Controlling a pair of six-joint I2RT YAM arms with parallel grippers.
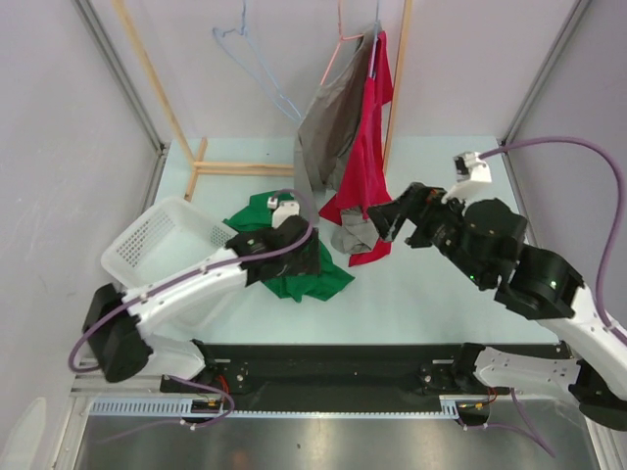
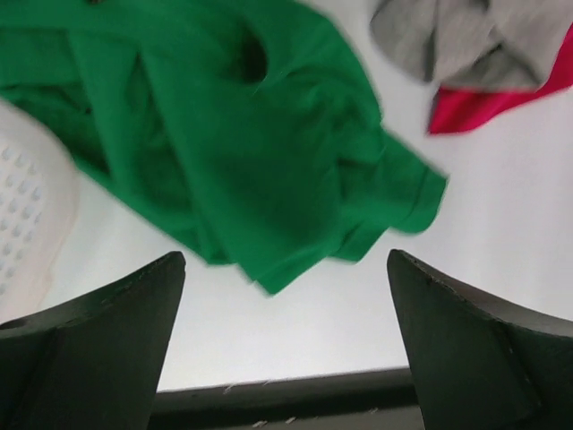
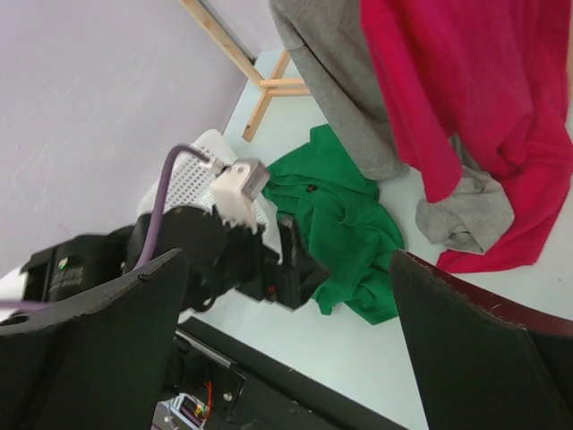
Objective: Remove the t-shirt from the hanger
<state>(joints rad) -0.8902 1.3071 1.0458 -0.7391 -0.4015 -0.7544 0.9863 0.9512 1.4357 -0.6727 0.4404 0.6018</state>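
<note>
A green t-shirt [image 1: 318, 282] lies crumpled on the table, off any hanger; it fills the upper left wrist view [image 2: 233, 125]. My left gripper [image 1: 306, 257] hovers over its near edge, open, with nothing between the jaws [image 2: 285, 260]. A grey t-shirt [image 1: 328, 127] hangs from a pink hanger and a red t-shirt [image 1: 370, 147] from a blue hanger on the rack, their hems pooling on the table. My right gripper [image 1: 380, 223] is beside the red hem, open and empty [image 3: 288, 260]. An empty pale wire hanger [image 1: 257, 59] hangs at the left.
A white perforated basket [image 1: 157, 240] sits at the table's left, touching the left arm. The wooden rack's slanted leg [image 1: 157, 88] and upright post [image 1: 397, 88] stand at the back. The black front rail [image 2: 286, 394] runs just below the left jaws.
</note>
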